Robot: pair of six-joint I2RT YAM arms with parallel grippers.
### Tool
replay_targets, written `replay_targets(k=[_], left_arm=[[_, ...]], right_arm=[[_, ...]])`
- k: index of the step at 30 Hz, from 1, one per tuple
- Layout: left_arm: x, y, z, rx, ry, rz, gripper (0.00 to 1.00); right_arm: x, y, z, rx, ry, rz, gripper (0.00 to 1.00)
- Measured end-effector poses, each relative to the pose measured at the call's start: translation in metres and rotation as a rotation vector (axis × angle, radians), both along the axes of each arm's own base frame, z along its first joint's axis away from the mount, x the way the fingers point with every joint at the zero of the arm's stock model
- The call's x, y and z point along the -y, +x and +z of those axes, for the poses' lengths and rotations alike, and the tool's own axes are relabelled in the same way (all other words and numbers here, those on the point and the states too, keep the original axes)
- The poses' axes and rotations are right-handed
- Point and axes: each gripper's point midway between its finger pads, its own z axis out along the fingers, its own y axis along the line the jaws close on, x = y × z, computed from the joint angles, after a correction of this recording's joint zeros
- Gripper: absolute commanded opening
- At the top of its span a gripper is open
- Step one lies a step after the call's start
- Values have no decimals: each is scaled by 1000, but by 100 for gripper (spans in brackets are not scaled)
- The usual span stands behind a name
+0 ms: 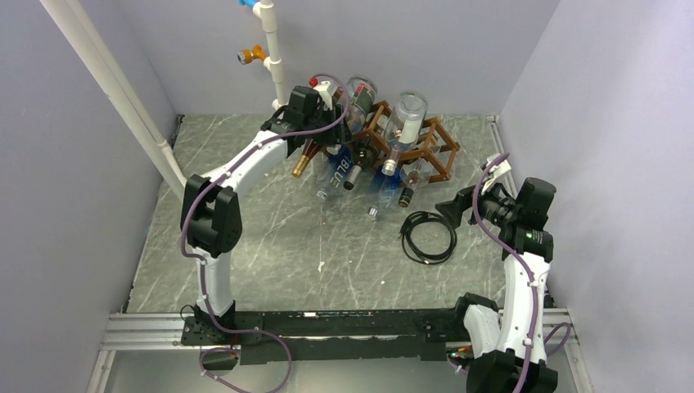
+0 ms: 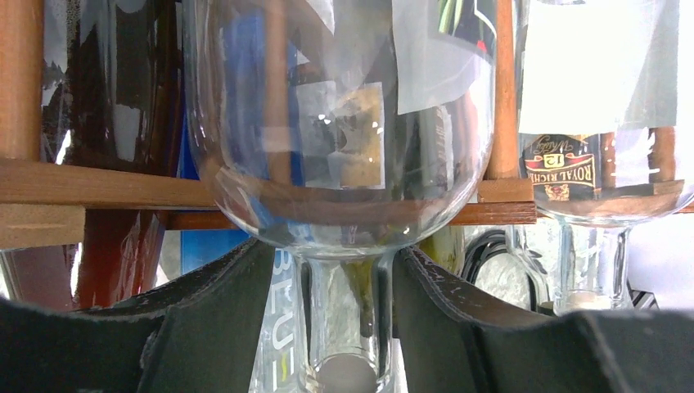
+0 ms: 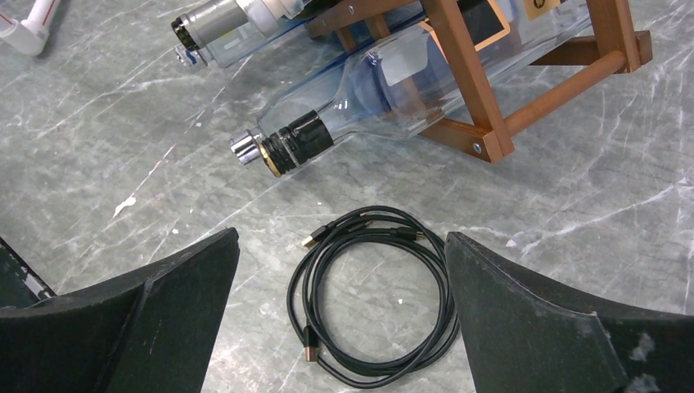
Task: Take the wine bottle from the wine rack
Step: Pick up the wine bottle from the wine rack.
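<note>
I note: bottle [image 2: 344, 123] in rack [image 2: 98, 184], 0 removed; left gripper [image 2: 335, 270] straddles its neck, not clamped; right gripper [image 3: 341, 237] spread, idle.

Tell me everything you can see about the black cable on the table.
The black cable is thin, with copper-coloured plugs at its ends. It is wound into a few loose loops and lies flat on the grey marbled table, near the right end of the wine rack, on the arms' side. It touches only the table; the neck of the nearest bottle points past it, to its left, and does not reach it.
</note>
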Motion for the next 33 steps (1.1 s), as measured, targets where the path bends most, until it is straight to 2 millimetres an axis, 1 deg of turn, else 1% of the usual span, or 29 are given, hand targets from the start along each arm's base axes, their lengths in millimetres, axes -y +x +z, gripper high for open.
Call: replay_targets(k=[11, 17, 19, 21, 26, 29, 30, 33], left_arm=[[5, 3, 0, -12, -17, -8, 55], [7, 2, 0, -28, -16, -18, 50], [7, 1, -1, -31, -15, -19, 45], [7, 1, -1, -34, -15, -19, 38], [8, 0, -3, -46, -16, -15, 14], [8, 1, -4, -45, -15, -13, 2], [8, 1, -4, -45, -15, -12, 0], [8, 1, -3, -41, -15, -11, 0]], right_arm=[[-1, 0, -2, -5, -1, 0, 100], [-1, 0, -2, -4, -3, 0, 100], [-1, -1, -2, -2, -5, -1, 100], [0, -1, -2, -1, -8, -4, 100], [1, 0, -3, -3, -12, -10, 100], [1, 0, -3, -2, -14, -9, 100], [0, 0, -3, -2, -14, -8, 100], [0, 0, -3, -2, -16, -7, 100]])
